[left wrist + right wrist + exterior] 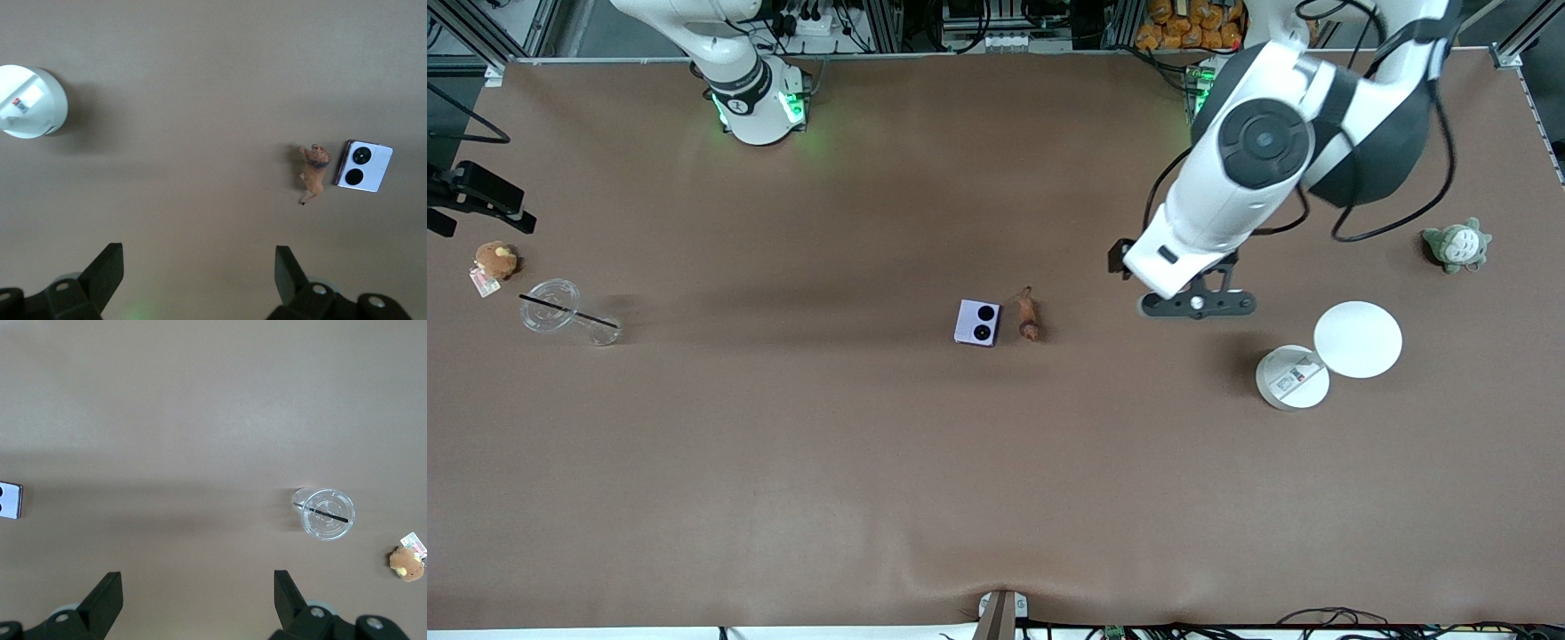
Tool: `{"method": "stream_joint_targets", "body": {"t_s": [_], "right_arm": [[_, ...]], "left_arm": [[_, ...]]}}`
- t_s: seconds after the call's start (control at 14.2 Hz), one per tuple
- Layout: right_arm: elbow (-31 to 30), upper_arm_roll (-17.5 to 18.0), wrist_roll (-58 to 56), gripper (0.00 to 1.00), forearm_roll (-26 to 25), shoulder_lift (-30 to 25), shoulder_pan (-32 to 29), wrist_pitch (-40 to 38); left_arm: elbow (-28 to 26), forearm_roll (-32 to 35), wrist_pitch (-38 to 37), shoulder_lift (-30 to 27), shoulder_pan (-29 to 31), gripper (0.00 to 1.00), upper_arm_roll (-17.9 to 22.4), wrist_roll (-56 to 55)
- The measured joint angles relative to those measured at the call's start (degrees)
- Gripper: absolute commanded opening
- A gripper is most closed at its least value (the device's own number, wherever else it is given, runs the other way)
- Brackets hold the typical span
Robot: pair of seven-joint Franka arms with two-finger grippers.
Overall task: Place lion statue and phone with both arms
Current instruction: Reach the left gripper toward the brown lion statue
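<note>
The lion statue (1029,316), a slim orange-brown figurine, lies on the brown table near its middle. The pale lavender folded phone (977,322) lies right beside it, toward the right arm's end. Both also show in the left wrist view, the lion statue (315,172) next to the phone (363,166). My left gripper (1199,304) hangs open and empty above the table, between the lion statue and the white discs; its open jaws show in its wrist view (198,257). My right gripper (198,581) is open and empty, high over bare table; the phone's edge (10,501) shows in its view.
Two white round discs (1358,339) (1292,377) and a grey-green plush (1456,245) lie toward the left arm's end. A clear cup with a black straw (551,307) and a brown plush with a tag (495,260) lie toward the right arm's end.
</note>
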Motion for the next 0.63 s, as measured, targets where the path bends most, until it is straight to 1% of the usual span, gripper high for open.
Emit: {"method": "stream_joint_targets", "body": {"t_s": [0.14, 0.28, 0.42, 0.63], "right_arm": [[0.0, -0.02, 0.01, 1.0, 0.0, 0.31, -0.06, 0.0], [0.0, -0.04, 0.01, 1.0, 0.0, 0.58, -0.15, 0.0], [0.0, -0.02, 0.0, 1.0, 0.0, 0.92, -0.17, 0.02], [-0.01, 0.03, 0.0, 1.0, -0.02, 1.37, -0.17, 0.03]], "left_arm": [[0.39, 0.0, 1.99, 1.8, -0.59, 1.0, 0.0, -0.7], [2.4, 0.0, 2.95, 4.3, -1.45, 1.0, 0.01, -3.11], [4.73, 0.0, 3.2, 6.95, -3.02, 1.0, 0.01, -5.93], [5.9, 0.0, 6.35, 10.25, -5.55, 1.0, 0.03, -9.17]]}}
